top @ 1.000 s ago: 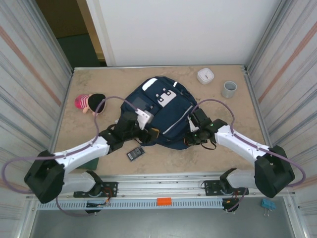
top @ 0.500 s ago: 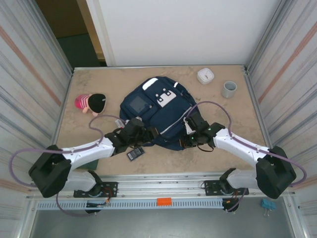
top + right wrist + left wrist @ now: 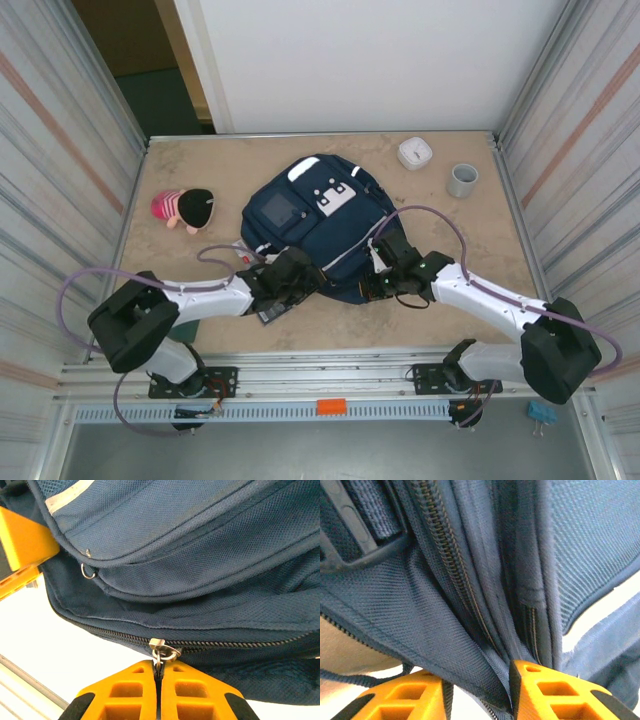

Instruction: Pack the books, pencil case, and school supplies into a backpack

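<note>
The big blue backpack (image 3: 320, 215) lies flat in the middle of the worktop (image 3: 200, 170). Both arms reach in to its near edge.

The right gripper (image 3: 159, 680) has its two orange fingers pressed tight together. They pinch the little metal zip pull (image 3: 161, 652). The zip (image 3: 225, 645) runs along the edge of the bag just above the fingers, and its teeth look parted to the right of the pull.

The left gripper (image 3: 477, 702) is right up against the bag too. A fold of blue cloth with a zip on it hangs down between its two fingers. One finger touches the cloth. The other side is hard to see, so I cannot tell if this gripper is really squeezing the fold or just sitting around it.

The job looks like it is only at the start. The bag does not look fully open yet, and I see nothing going into it. The small black thing with the grey panel (image 3: 268, 314) lies on the worktop, partly under the left arm. The thin white packet with the red mark (image 3: 241, 247) lies just beside the bag on the left.

I think the step right now is opening the zip, with one gripper to hold the bag and one to pull. After that, the books, the pencil case and the small things all need to go inside.
</note>
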### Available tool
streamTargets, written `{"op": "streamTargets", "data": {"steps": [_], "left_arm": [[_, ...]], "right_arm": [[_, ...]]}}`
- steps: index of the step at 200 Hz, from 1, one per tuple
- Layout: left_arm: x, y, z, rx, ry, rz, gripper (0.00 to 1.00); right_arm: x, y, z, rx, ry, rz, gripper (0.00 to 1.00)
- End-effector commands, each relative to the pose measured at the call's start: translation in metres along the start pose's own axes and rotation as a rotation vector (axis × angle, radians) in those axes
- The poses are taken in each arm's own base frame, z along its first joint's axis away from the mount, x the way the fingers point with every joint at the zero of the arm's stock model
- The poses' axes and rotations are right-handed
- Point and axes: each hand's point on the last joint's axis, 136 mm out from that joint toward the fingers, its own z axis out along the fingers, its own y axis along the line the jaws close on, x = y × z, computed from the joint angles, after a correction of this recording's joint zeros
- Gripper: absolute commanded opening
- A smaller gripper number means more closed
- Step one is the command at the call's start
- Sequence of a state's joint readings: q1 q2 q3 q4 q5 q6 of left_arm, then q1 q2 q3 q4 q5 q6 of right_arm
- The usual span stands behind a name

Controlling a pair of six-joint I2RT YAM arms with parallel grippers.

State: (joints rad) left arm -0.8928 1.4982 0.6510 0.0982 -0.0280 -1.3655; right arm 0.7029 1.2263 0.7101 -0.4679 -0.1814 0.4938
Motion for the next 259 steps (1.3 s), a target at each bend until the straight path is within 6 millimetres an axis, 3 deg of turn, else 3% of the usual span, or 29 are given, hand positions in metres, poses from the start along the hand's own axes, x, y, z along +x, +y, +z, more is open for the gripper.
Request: {"op": "streamTargets", "data": {"steps": [1, 41, 89, 127, 132, 146, 163, 205, 234, 259], "left_arm": [[-0.019, -0.011, 0.002, 0.028, -0.059, -0.004, 0.28], [-0.062, 0.000, -0.017, -0.035, -0.162, 0.081, 0.00], [-0.122, -0.001, -0.036, -0.089, -0.260, 0.171, 0.00], [-0.144, 0.002, -0.041, -0.072, -0.268, 0.145, 0.00], [-0.144, 0.002, -0.043, -0.072, -0.270, 0.146, 0.00], [-0.140, -0.001, -0.051, -0.048, -0.264, 0.132, 0.16], [-0.125, 0.000, -0.060, -0.004, -0.227, 0.086, 0.27], [-0.082, 0.014, -0.079, 0.040, -0.247, -0.010, 0.42], [-0.057, 0.008, -0.068, 0.081, -0.194, -0.052, 0.49], [-0.053, 0.005, -0.052, 0.090, -0.176, -0.068, 0.51]], "right_arm": [[0.006, 0.009, -0.003, -0.042, -0.005, 0.015, 0.00], [0.017, 0.033, 0.005, -0.130, 0.011, 0.025, 0.00], [0.009, 0.085, 0.022, -0.228, 0.000, -0.011, 0.00], [-0.006, 0.111, 0.041, -0.261, 0.009, -0.046, 0.00], [-0.009, 0.116, 0.042, -0.276, 0.006, -0.050, 0.00], [-0.016, 0.125, 0.045, -0.293, 0.000, -0.059, 0.00], [-0.024, 0.132, 0.046, -0.289, -0.014, -0.074, 0.00], [-0.039, 0.138, 0.044, -0.271, -0.033, -0.105, 0.00], [-0.035, 0.135, 0.046, -0.262, -0.017, -0.108, 0.00], [-0.034, 0.136, 0.046, -0.263, -0.015, -0.111, 0.00]]}}
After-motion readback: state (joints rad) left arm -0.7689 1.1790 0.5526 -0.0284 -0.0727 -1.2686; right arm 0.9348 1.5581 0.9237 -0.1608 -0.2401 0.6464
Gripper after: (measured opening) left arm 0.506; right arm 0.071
